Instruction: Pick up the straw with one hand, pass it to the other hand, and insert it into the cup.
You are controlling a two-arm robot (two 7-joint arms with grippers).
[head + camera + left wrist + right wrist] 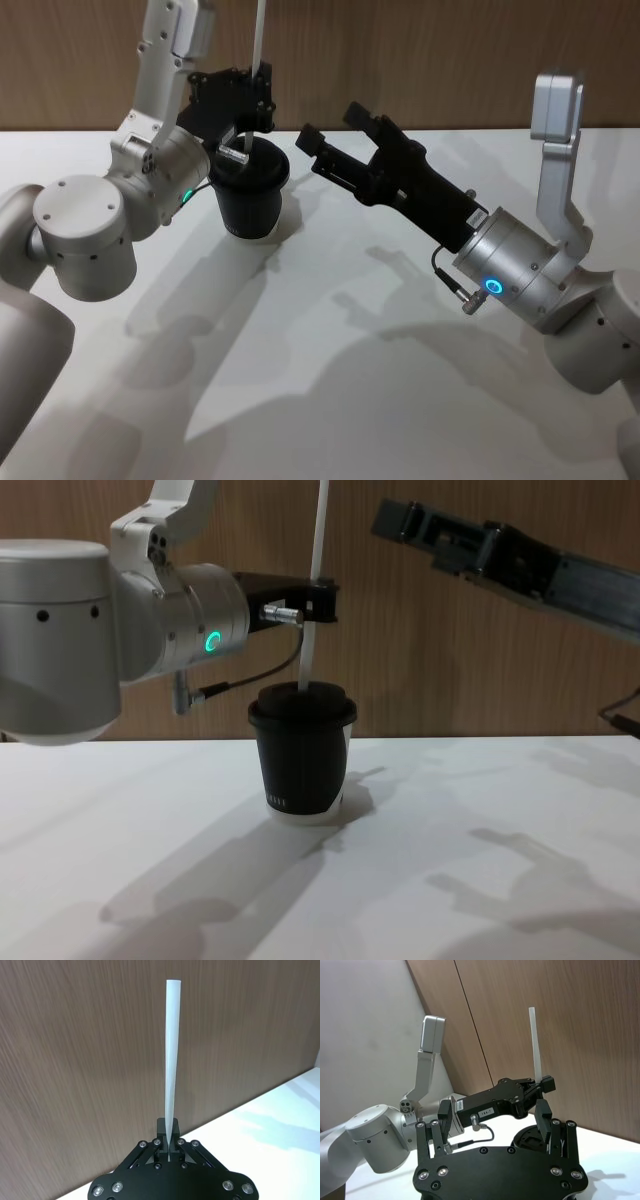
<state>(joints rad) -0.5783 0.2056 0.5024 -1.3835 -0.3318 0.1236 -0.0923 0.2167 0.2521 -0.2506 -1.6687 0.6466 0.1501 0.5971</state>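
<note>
Nearest me, the table (480,880) is a matte white surface, flat and bare but for arm shadows. On it stands the cup (300,765): black smooth paper wall, smooth black plastic lid, white base rim. I judge it light and easy to tip, so any push down through the lid must be gentle.

My left gripper (318,600) hangs directly above the lid, its jaws closed tight on the straw (318,540). I grip it low on its length; the lower end reaches the lid, and whether it has entered I cannot tell. The straw is a thin, smooth, white plastic tube, upright. I judge it very light, slippery and easily crushed or kinked; a low hold suits insertion.

My right gripper (335,135) hovers beside the cup, jaws spread wide, holding nothing.

Farthest, a brown wood-grain wall (75,1060).
</note>
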